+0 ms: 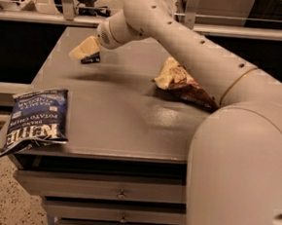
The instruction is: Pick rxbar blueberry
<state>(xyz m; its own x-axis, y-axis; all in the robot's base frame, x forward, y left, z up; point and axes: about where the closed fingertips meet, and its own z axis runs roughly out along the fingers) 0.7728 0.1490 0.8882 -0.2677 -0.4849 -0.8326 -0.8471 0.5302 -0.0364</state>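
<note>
Claw: the cream-coloured claw (pixel 85 49) is over the far left part of the bench (pixel 120 127), tilted down and to the left, right at the small bar.
Claw state: from where I stand I cannot tell whether it is released or clenched, or whether it has the bar.
Rxbar blueberry: the rxbar blueberry (pixel 91 59) lies flat near the far left corner of the bench. Only its dark navy lower edge peeks out from under the claw, which overlaps its upper part.
Arm: the pale arm (pixel 185 44) reaches in from the right foreground, its big near segment filling the lower right, and stretches across the bench to the far left.
Kettle chip bag: the large dark blue Kettle chip bag (pixel 35 118) lies flat at the near left corner, its lower end hanging a little over the edge, well apart from the bar.
Brown and cream chip bag: the brown and cream chip bag (pixel 175 78) lies right of centre, partly hidden behind the arm.
Bench: a grey top, with drawers (pixel 120 191) below the front edge.
Floor: a speckled floor (pixel 8 192) shows at the lower left.
</note>
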